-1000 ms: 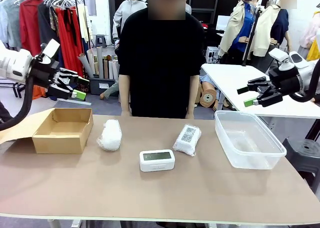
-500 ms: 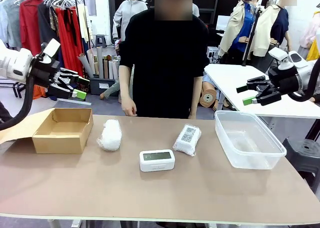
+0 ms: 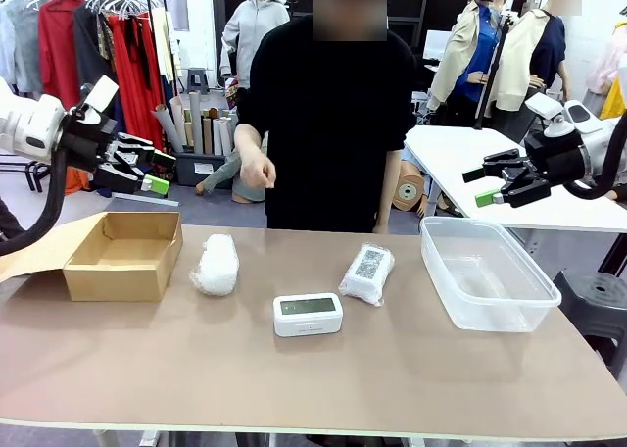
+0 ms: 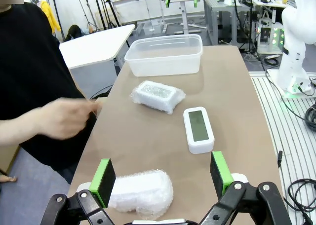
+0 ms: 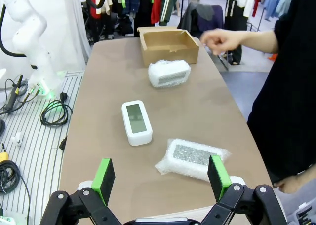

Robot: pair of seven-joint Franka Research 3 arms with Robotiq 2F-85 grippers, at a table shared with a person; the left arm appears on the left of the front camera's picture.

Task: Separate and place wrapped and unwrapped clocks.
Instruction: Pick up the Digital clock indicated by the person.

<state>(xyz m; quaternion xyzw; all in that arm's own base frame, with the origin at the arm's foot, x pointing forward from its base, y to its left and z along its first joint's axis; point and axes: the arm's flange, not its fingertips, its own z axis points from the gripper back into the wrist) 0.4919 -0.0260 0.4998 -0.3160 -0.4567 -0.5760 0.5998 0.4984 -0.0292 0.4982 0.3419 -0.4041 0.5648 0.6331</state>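
Left claw (image 3: 157,171), right claw (image 3: 479,187) both wide open, empty, hovering at sides. Bare clock (image 3: 308,314) mid-surface (image 3: 323,388), plain bundle (image 3: 217,264) and labelled bundle (image 3: 367,273) flanking. Person's hand (image 3: 257,169) raised: my reach now risks collision.

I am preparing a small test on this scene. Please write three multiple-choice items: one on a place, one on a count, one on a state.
1. Where does the bare clock lie?
A) on the table, between the plain bundle and the labelled bundle, nearer the robot
B) on top of a bundle
C) over the table's edge

2. How many bubble-wrap bundles lie there?
A) one
B) two
C) three

3. How do the left gripper and the right gripper stand?
A) both shut on bundles
B) one open, one shut
C) both open, empty

Key: 1 A, it sits flat before the gap; 2 B, one plain, one labelled; 3 C, the jaws stand wide, nothing between them.
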